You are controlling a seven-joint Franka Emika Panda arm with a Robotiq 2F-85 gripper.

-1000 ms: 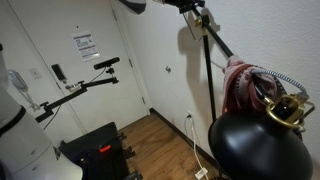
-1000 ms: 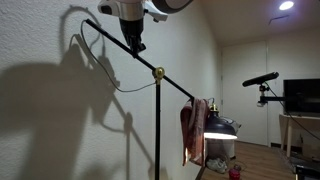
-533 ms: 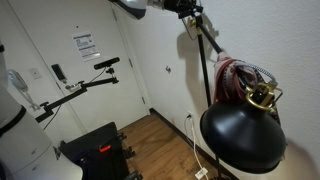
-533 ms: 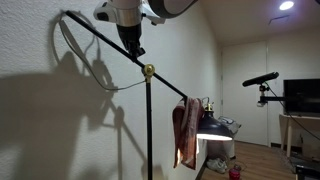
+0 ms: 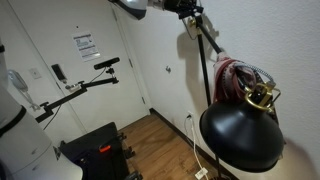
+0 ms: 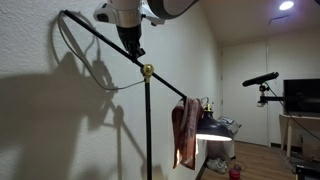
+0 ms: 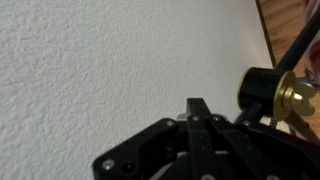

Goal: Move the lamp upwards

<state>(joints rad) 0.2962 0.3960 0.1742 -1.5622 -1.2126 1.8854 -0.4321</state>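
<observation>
The lamp has a glossy black dome shade point(image 5: 240, 140), a thin black pole and a hinged arm with a brass joint point(image 6: 147, 70). A red-white cloth point(image 5: 236, 80) hangs by the shade point(image 6: 215, 127). High up by the wall, my gripper point(image 6: 133, 50) is shut on the lamp's slanted arm, a little above the brass joint. It also shows at the top edge of an exterior view point(image 5: 190, 10). In the wrist view the gripper point(image 7: 200, 106) has its fingertips pressed together against the white wall, with the brass joint point(image 7: 295, 95) to their right. The arm itself shows at the upper right there, running past the joint.
A black camera on a thin tripod arm point(image 5: 105, 64) reaches out near the door, seen also across the room point(image 6: 260, 78). A black case point(image 5: 95, 150) lies on the wood floor. The white wall is right behind the lamp. A dark monitor point(image 6: 303, 95) stands far off.
Between the two earlier moments the lamp's arm tilted, the shade rose and the pole shifted sideways with my gripper. Over the last half second they have moved only slightly.
</observation>
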